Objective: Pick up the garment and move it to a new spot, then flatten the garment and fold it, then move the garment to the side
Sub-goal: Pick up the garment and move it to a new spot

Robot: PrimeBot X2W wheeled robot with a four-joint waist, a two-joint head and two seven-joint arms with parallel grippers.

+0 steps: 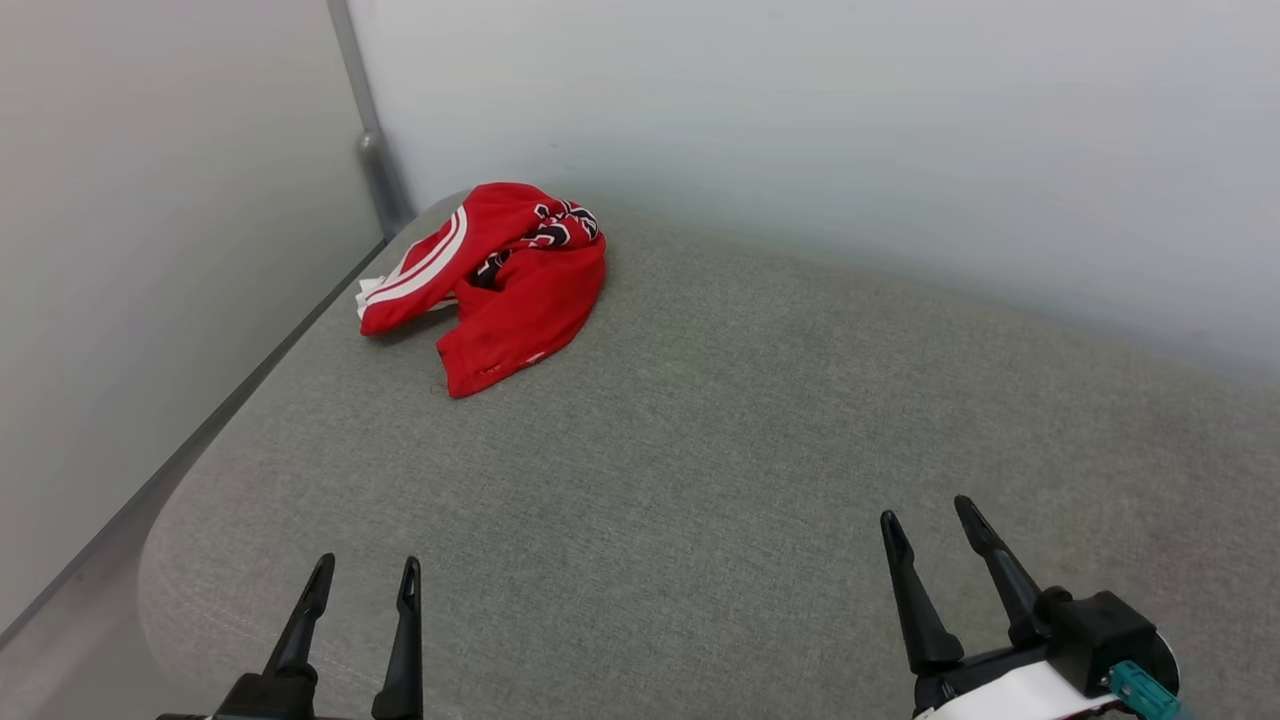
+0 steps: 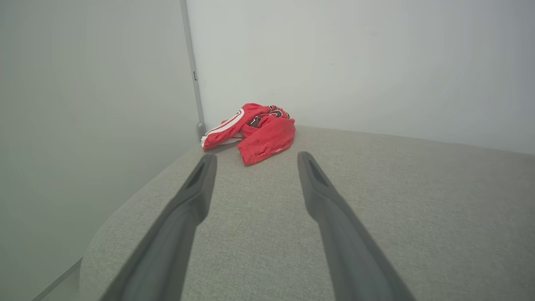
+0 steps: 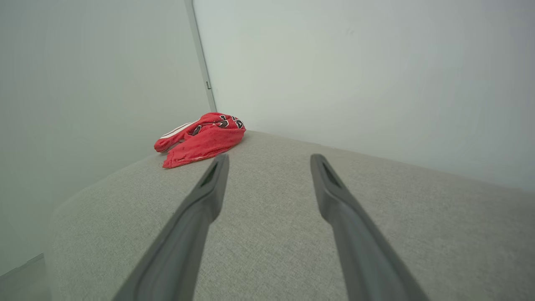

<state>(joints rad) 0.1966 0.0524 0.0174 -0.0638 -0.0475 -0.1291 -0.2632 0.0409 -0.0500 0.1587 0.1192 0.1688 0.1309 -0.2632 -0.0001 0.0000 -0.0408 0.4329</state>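
Observation:
The garment (image 1: 500, 285) is a red jersey with white stripes and black lettering, crumpled in a heap at the far left corner of the grey cushioned surface (image 1: 700, 450). My left gripper (image 1: 366, 572) hovers open at the near left, well short of the heap. My right gripper (image 1: 927, 514) stands open at the near right, with nothing between its fingers. The left wrist view has the garment (image 2: 256, 133) straight ahead beyond my left gripper (image 2: 255, 156). In the right wrist view the garment (image 3: 200, 140) lies ahead and to the left of my right gripper (image 3: 269, 158).
White walls (image 1: 800, 130) close in the surface at the back and on the left, meeting at a grey corner post (image 1: 372, 130). The surface's rounded left edge (image 1: 160, 540) drops to a narrow gap beside the wall.

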